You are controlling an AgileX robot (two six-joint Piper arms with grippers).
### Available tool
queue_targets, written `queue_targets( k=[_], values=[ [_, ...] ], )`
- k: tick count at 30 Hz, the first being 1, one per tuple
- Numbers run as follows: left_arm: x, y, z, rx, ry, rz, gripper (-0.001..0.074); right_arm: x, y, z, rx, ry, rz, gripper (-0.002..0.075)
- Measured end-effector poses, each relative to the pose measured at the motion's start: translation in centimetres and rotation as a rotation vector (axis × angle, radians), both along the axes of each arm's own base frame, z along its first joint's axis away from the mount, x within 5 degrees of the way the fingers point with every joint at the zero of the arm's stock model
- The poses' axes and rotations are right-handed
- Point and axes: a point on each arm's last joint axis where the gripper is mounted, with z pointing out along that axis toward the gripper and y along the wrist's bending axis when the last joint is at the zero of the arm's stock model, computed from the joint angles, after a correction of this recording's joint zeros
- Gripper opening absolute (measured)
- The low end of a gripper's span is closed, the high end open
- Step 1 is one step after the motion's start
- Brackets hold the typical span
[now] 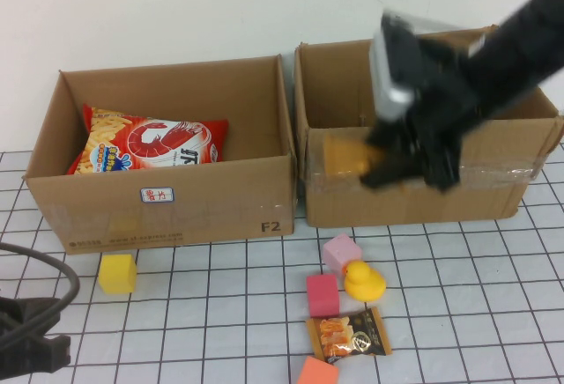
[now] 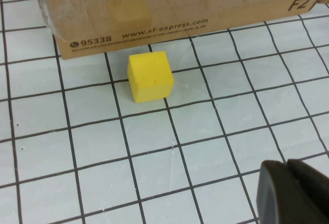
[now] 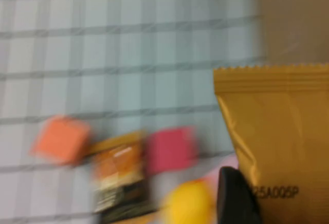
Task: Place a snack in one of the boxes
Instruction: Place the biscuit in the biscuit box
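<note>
My right gripper (image 1: 379,162) is shut on a golden-orange snack packet (image 1: 345,155) and holds it in the air at the front wall of the right cardboard box (image 1: 423,199). In the right wrist view the packet (image 3: 277,142) fills the side, with one dark finger (image 3: 234,198) against it. The left cardboard box (image 1: 167,203) holds a red shrimp-chip bag (image 1: 150,146). Another snack packet, brown and orange (image 1: 348,334), lies on the table in front. My left gripper (image 2: 295,193) is shut and empty, low at the front left, near a yellow cube (image 2: 150,76).
On the grid mat in front of the boxes lie a yellow cube (image 1: 117,273), a pink cube (image 1: 341,252), a red cube (image 1: 322,294), an orange cube (image 1: 317,372) and a yellow rubber duck (image 1: 363,280). The left arm's cable (image 1: 53,269) curves at the front left.
</note>
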Motion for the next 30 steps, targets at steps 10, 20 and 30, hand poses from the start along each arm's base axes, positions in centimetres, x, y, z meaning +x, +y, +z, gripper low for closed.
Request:
queue_targets(
  k=[10, 20, 30],
  values=[
    [0.0, -0.1, 0.1, -0.017, -0.002, 0.005, -0.0001, 5.2, 0.1, 3.9, 0.156, -0.450, -0.307, 0.0348],
    [-0.1, -0.1, -0.1, -0.024, 0.004, 0.006, -0.0001, 8.2, 0.1, -0.5, 0.244, -0.265, -0.566, 0.0519],
    [-0.1, -0.2, -0.3, -0.031, 0.012, 0.004, -0.0001, 3.9, -0.8, 4.1, 0.146, -0.186, -0.399, 0.0297]
  ],
)
